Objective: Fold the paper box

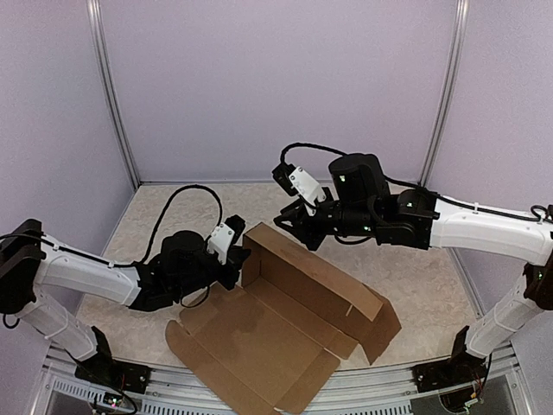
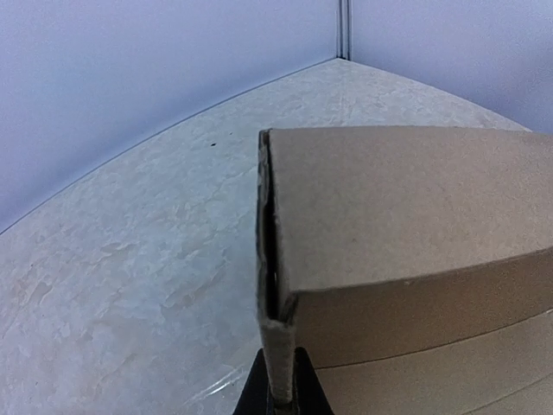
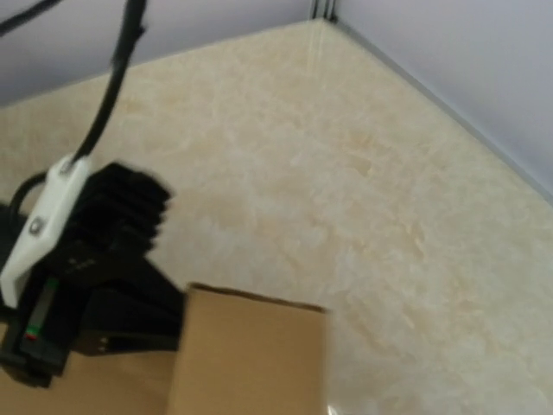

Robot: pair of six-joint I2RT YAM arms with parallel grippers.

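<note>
Here, the surface (image 1: 415,268) is a pale beige slab with a marbled pattern. Plain lilac walls (image 1: 276,86) close it in on three sides, and thin metal posts (image 1: 112,95) run up the two far corners.

The box (image 1: 285,320) sits in the near middle of the surface, partly formed. Its floor lies flat and a long back wall stands upright, running from near the left arm diagonally toward the right. At the right end a short side panel is turned forward. The near flaps lie flat, and the front one reaches over the near rim of the surface.

The left tool (image 1: 244,257) is at the left end of that upright wall. In the left wrist view its dark fingertips (image 2: 259,393) are pressed together on the vertical edge of the cardboard, where a doubled layer shows a narrow slit. It is pinching the box at that corner.

The right tool (image 1: 294,223) hangs above and just behind the same left end of the back wall, clear of the cardboard in the top view. It is partly open; whether it is closing I cannot tell. The right wrist view is blurred and shows only the corner of the box beside the left arm's black wrist (image 3: 95,259).
</note>
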